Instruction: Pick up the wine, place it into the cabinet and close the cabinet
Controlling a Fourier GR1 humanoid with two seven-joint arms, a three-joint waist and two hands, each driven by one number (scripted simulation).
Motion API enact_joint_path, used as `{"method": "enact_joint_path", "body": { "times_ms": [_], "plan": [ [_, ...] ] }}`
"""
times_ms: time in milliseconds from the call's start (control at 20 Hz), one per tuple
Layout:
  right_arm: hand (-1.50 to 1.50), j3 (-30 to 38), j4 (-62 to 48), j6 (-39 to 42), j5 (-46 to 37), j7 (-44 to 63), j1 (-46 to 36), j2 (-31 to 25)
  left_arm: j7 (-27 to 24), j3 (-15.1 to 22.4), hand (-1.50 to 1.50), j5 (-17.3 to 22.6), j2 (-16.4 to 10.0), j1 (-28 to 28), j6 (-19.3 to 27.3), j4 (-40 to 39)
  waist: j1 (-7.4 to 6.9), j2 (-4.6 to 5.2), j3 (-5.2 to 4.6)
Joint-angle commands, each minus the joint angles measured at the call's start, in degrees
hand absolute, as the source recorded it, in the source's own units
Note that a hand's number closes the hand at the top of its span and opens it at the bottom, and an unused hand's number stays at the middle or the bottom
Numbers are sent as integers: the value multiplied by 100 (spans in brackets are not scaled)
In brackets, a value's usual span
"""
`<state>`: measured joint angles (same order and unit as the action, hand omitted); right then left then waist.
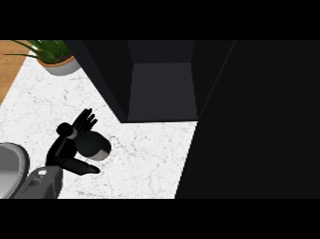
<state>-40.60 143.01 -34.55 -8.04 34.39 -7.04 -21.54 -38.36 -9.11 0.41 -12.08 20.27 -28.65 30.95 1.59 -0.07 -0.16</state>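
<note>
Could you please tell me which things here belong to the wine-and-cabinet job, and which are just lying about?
Part of the job:
- wine bottle, standing on the counter
- cabinet, open
- left hand, open at the bottle

Just lying about:
- potted plant, back left corner
- counter, white marble, only the surface underneath

Seen from above, the wine [95, 145] shows its dark top and part of its pale label, its left side covered by the left hand [60, 148]. A black panel [259, 121] (featureless) hides the counter [142, 158] at right. The potted plant [52, 58] is cropped at the top.
</note>
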Motion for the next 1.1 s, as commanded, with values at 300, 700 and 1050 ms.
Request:
{"method": "enact_joint_path", "body": {
  "times_ms": [300,700,1050],
  "plan": [
    [-150,-191,834,-68,-703,273,215,-185,-714,64,150,-8,113,147,-241,-293,-37,-8,6],
    [-150,248,1101,-67,-375,486,206,-434,-1193,229,150,-137,8,-176,-8,1,-100,-20,8],
    [-150,-127,966,-289,-633,132,447,-376,-1229,31,150,124,152,-591,566,347,-107,-23,9]
  ]
}}
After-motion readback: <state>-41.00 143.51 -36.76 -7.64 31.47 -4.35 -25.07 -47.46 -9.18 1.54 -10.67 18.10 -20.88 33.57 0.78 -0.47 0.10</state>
